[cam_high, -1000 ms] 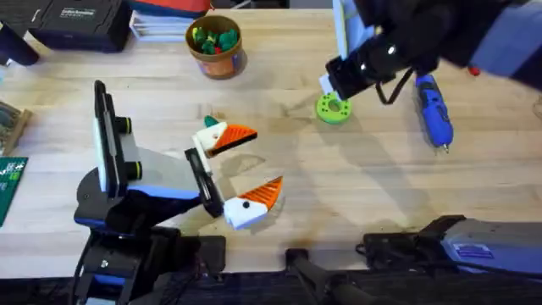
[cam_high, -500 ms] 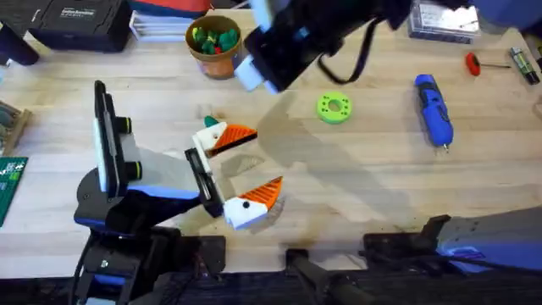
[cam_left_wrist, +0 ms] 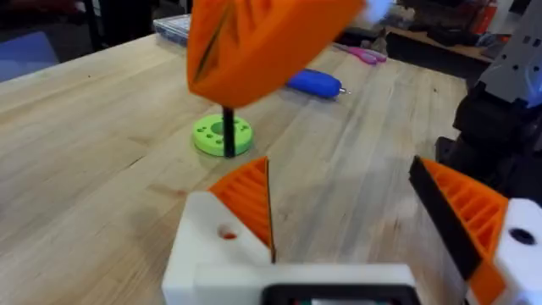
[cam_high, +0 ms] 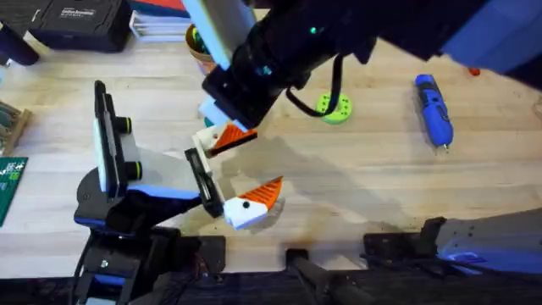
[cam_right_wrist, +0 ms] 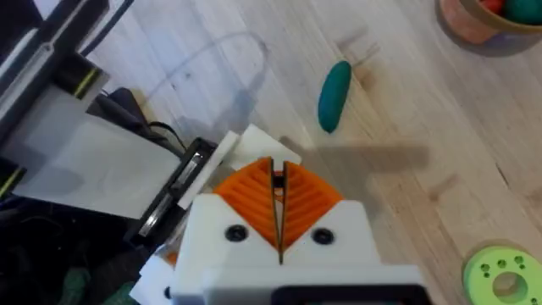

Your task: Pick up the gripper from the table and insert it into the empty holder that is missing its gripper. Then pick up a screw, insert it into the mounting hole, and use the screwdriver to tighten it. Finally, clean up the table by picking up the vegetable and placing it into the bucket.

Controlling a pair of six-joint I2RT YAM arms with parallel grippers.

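Observation:
My left gripper (cam_high: 267,158) (cam_left_wrist: 343,195) lies open on the table. Both of its white holders (cam_high: 206,142) (cam_left_wrist: 212,254) carry an orange gripper wedge (cam_high: 238,135) (cam_left_wrist: 250,203); a small mounting hole shows in the nearer base. My right gripper (cam_high: 218,112) (cam_right_wrist: 278,203) hangs just above that finger, shut on a thin dark screw (cam_left_wrist: 227,131) that sticks out below its orange pads. The teal-green vegetable (cam_right_wrist: 334,95) lies on the wood close by. The blue screwdriver (cam_high: 433,108) (cam_left_wrist: 313,82) rests at the right. My right arm partly covers the bucket (cam_high: 199,51) (cam_right_wrist: 487,21).
A flat green disc (cam_high: 336,108) (cam_left_wrist: 222,135) (cam_right_wrist: 500,275) sits mid-table. Black cases and books line the back edge at the left, and a green circuit board lies at the left edge. Bare wood stretches between the disc and the screwdriver.
My right arm swept left from the green disc, past the bucket, and now hovers over the left gripper's upper finger. The left arm has not moved.

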